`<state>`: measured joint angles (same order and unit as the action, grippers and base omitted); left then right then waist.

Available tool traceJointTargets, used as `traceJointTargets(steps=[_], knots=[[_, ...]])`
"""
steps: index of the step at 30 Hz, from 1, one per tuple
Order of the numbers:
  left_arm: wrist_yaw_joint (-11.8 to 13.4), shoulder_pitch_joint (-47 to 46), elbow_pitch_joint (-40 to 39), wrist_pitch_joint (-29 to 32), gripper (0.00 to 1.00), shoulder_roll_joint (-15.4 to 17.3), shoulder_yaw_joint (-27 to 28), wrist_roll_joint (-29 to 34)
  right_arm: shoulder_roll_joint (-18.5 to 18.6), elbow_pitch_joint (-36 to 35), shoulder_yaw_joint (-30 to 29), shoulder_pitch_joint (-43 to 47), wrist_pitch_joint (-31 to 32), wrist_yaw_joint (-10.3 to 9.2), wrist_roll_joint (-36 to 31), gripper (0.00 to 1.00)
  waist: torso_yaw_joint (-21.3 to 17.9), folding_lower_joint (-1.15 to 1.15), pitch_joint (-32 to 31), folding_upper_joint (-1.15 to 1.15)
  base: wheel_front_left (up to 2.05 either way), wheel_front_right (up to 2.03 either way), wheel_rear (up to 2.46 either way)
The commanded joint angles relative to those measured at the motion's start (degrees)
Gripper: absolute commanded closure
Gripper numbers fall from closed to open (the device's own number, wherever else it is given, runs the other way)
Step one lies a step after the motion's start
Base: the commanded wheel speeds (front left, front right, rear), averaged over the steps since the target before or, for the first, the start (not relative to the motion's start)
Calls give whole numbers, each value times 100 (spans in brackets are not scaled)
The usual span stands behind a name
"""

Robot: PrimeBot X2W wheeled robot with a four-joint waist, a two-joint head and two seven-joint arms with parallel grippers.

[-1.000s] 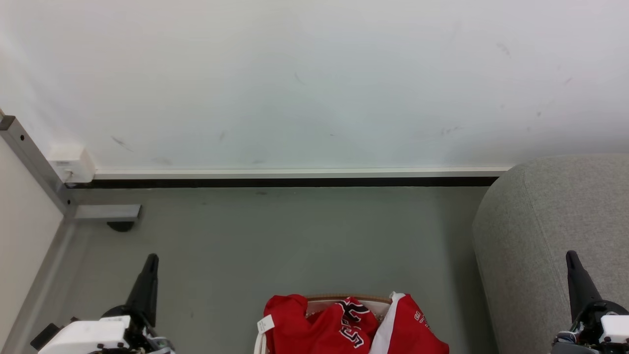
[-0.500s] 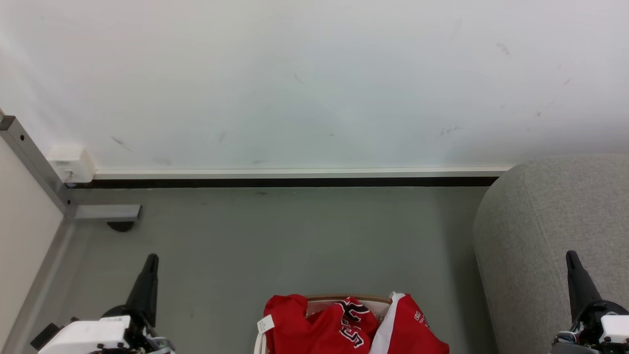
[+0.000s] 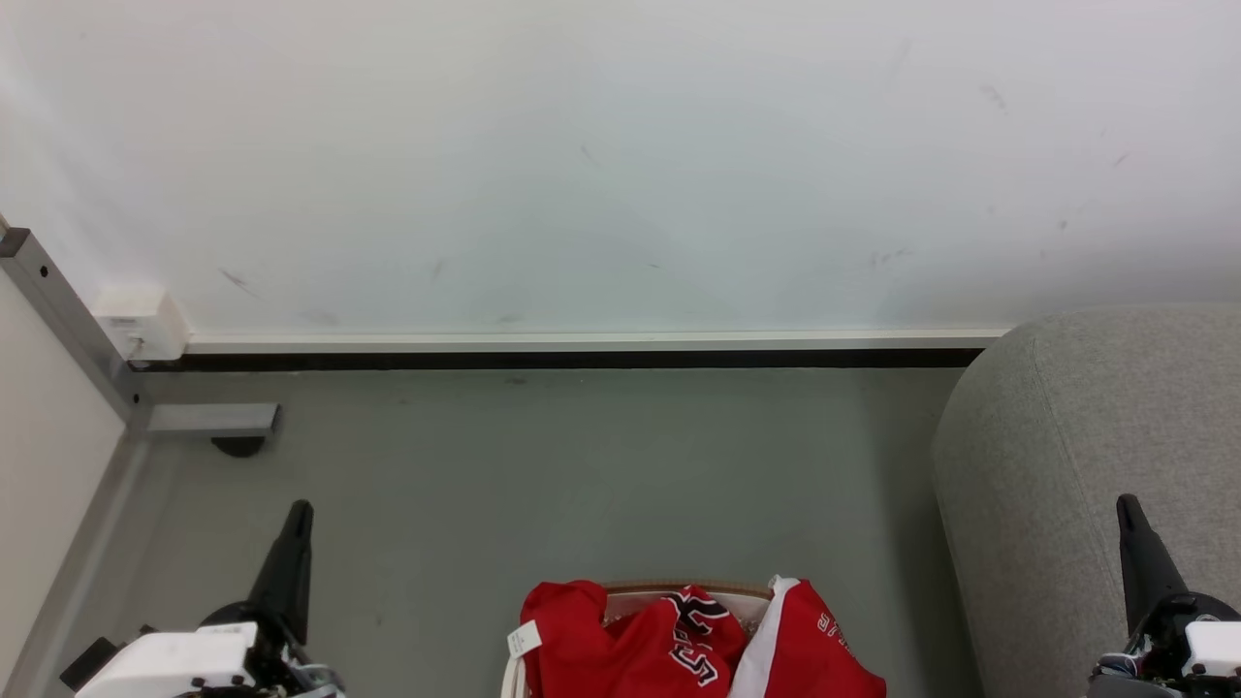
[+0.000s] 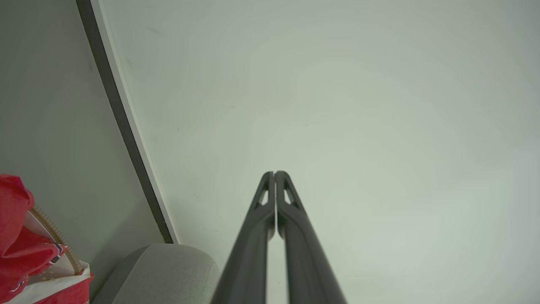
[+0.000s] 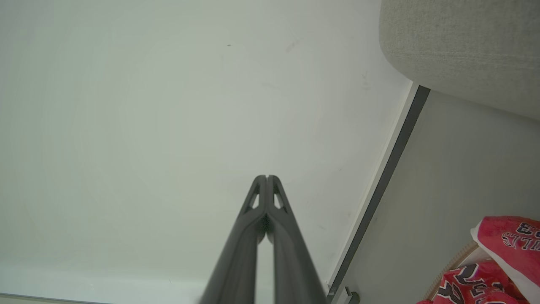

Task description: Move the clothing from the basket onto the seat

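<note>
- Red clothing [image 3: 620, 650] heaps in the basket [image 3: 669, 587] on the floor [image 3: 543, 465], near the sofa [image 3: 1066, 436].
- Pressed together and empty, the left tool [image 3: 301, 509] hangs over the floor.
- Likewise the right tool [image 3: 1125, 504], before the sofa.

The clothing [image 3: 601, 651] is soft red cloth, the seat [image 3: 1057, 456] coarse grey woven fabric, the floor [image 3: 582, 475] smooth matt.

left claw [image 4: 274, 173]: two dark fingers pressed together, nothing between them, pointing at the far wall [image 4: 337, 105]
clothing [image 4: 17, 249]: red with white trim, draped over the basket's [image 4: 55, 240] tan rim
seat [image 4: 168, 270]: grey rounded corner, near the basket
skirting [image 4: 122, 126]: dark strip between floor [image 4: 42, 105] and wall
</note>
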<state>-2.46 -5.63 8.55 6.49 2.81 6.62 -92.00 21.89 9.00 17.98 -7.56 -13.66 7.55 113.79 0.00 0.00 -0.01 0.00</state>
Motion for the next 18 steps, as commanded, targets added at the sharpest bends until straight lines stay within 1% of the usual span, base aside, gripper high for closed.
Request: traceJointTargets(steps=[1, 17, 18], knots=[[2, -30, -18, 12, 100, 12, 7, -80, 51, -28, -3, -44, -13, -13, 12, 100, 0, 0, 0, 0, 0, 0, 0], [2, -30, -18, 12, 100, 12, 7, -80, 52, -27, -2, -44, -14, -13, 12, 100, 0, 0, 0, 0, 0, 0, 0], [-1, 6, 16, -3, 0, -2, -1, 3, -10, 13, 5, 5, 1, 1, -3, 0, 0, 0, 0, 0, 0, 0, 0]])
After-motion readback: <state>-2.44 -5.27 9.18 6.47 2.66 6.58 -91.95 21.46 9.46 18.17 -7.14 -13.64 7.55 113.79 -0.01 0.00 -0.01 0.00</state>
